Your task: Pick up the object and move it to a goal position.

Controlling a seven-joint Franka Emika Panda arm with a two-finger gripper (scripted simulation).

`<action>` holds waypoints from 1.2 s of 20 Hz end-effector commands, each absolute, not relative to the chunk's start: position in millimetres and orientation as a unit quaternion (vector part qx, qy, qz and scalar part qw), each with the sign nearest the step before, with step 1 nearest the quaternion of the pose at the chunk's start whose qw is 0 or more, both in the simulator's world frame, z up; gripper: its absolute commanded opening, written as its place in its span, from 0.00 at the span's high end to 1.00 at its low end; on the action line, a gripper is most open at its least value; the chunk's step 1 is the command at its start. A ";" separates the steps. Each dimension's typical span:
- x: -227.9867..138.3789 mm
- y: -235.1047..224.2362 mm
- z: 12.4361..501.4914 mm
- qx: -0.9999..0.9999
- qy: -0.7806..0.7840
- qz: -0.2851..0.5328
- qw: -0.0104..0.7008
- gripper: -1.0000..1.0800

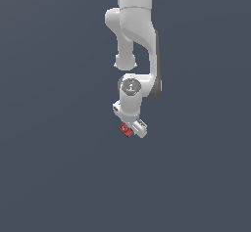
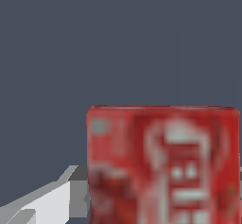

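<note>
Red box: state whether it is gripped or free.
Gripped, it appears: the red box sits at the end effector, and in the wrist view it fills the frame beside one finger. The other finger is hidden.

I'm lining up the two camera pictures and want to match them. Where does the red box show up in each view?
Exterior view: the red box is small, just below centre, at the tip of the white arm's tool.
Wrist view: the red box fills the lower right, very close.
Shared landmark: the white tool finger touching the box's side.
</note>
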State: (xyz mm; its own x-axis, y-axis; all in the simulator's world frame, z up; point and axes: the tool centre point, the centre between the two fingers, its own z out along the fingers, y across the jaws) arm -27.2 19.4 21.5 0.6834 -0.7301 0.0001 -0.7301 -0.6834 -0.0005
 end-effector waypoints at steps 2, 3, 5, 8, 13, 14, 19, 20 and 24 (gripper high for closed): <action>-33.6 27.1 30.1 -0.918 0.398 0.000 0.000 1.00; -36.2 30.0 33.4 -0.918 0.398 0.000 0.000 1.00; -42.3 36.6 40.9 -0.918 0.398 0.000 0.001 1.00; -53.5 49.0 55.0 -0.918 0.398 0.000 0.001 1.00; -77.6 75.9 85.9 -0.918 0.398 0.000 0.001 1.00; -82.9 82.0 92.9 -0.918 0.398 0.000 0.001 1.00; -108.3 111.2 126.7 -0.917 0.398 0.000 0.001 1.00; -112.7 116.4 132.7 -0.917 0.398 0.000 0.000 1.00; -127.8 134.7 154.0 -0.917 0.398 0.000 0.000 1.00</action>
State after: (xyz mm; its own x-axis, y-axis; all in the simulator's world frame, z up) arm -121.7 128.2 146.1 0.6840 -0.7294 0.0005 -0.7294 -0.6840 -0.0008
